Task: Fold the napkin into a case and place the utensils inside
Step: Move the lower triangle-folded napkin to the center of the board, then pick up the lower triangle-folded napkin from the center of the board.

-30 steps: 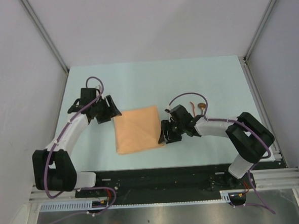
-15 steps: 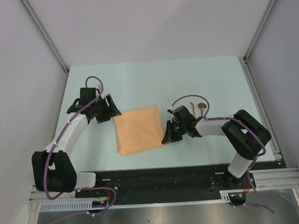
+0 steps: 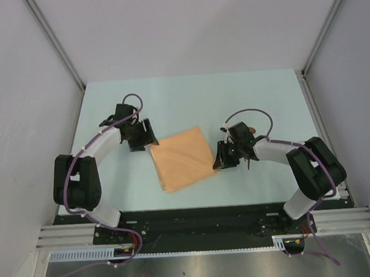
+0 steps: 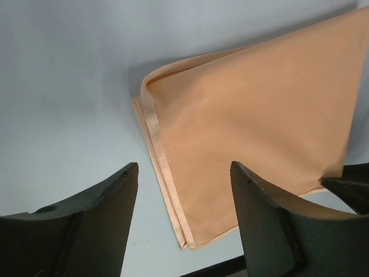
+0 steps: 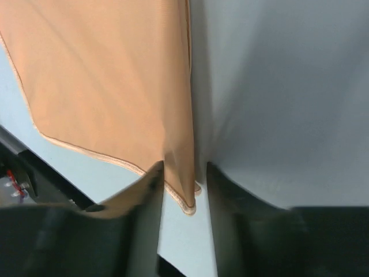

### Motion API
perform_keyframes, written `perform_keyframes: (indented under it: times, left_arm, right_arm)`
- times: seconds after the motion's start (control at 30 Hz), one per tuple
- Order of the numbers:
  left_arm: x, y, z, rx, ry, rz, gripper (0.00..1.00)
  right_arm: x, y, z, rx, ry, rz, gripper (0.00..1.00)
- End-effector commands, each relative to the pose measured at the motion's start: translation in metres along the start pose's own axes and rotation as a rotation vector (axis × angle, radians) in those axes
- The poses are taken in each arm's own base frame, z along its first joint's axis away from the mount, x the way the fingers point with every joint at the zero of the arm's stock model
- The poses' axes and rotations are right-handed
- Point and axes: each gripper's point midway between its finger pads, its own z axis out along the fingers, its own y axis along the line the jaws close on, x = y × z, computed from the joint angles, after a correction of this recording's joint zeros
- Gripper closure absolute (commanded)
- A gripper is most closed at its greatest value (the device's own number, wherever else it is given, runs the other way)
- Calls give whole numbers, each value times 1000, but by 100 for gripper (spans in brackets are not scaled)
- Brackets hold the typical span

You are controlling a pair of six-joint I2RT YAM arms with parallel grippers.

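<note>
Top: the napkin (image 3: 183, 159) sits between my two tools, already folded over.
Left wrist: left gripper (image 4: 183, 168) gapes wide, empty. The hemmed corner is just ahead of its tips. I'd ease forward, then close.
Right wrist: right gripper (image 5: 183, 173) is opening around the cloth's edge, which tents up ahead. Lift both ends evenly or the fold likely skews.

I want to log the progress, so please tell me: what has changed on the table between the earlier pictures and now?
The napkin slid to the right and turned a little. Its right corner sits between the fingers of the right gripper, which moved right with it. The left gripper followed, toward the napkin's far left corner. The left gripper stays open and holds nothing; no case is formed yet.
</note>
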Motion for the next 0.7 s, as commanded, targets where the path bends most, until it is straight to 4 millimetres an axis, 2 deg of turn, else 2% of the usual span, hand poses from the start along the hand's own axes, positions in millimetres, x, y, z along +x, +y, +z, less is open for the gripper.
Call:
perform_keyframes:
  times: [0.0, 0.03, 0.07, 0.1, 0.13, 0.17, 0.23, 0.27, 0.3, 0.37, 0.4, 0.47, 0.5, 0.53, 0.6, 0.63, 0.67]
  left_arm:
    - [-18, 2, 3, -56, -15, 72, 31]
    - [-17, 5, 6, -68, -2, 76, 31]
    - [-14, 8, 10, -80, 24, 81, 33]
    - [-19, 9, 11, -96, 18, 86, 34]
    - [-20, 10, 12, -102, 21, 88, 34]
    - [-21, 11, 13, -104, 25, 95, 38]
    - [-21, 15, 22, -119, 50, 93, 44]
    - [-21, 17, 26, -126, 66, 89, 47]
    - [-22, 17, 32, -130, 76, 89, 49]
    - [-24, 18, 38, -131, 74, 84, 53]
    - [-25, 19, 40, -136, 73, 83, 54]
    - [-26, 24, 46, -159, 82, 79, 60]
    - [-28, 23, 46, -160, 79, 80, 62]
    - [-32, 22, 42, -160, 62, 82, 63]
    - [-38, 20, 35, -164, 23, 81, 62]
    - [-43, 19, 32, -165, 2, 80, 59]
    - [-47, 16, 24, -160, -20, 69, 45]
  right_arm:
    - [-22, -20, -26, 204, -54, -110, 49]
    - [-24, -22, -36, 244, -56, -133, 40]
    - [-38, -13, -44, 257, -91, -164, 35]
    - [-47, -16, -52, 313, -125, -187, 28]
    - [-49, -12, -58, 342, -125, -211, 25]
    - [-65, 6, -65, 330, -170, -246, 23]
    - [-71, 35, -63, 297, -189, -307, 21]
    - [-70, 46, -53, 269, -171, -308, 21]
    - [-70, 79, -47, 175, -165, -340, 21]
    - [-67, 106, -32, 122, -155, -372, 21]
    - [-61, 129, -16, 91, -131, -409, 21]
    - [-55, 153, 0, 67, -108, -454, 21]
    - [-46, 152, 21, 88, -62, -466, 22]
    - [-43, 181, 25, 54, -73, -509, 24]
    - [-36, 194, 41, 73, -66, -544, 28]
    - [-26, 206, 56, 75, -50, -564, 28]
    - [-27, 209, 62, 98, -66, -572, 29]
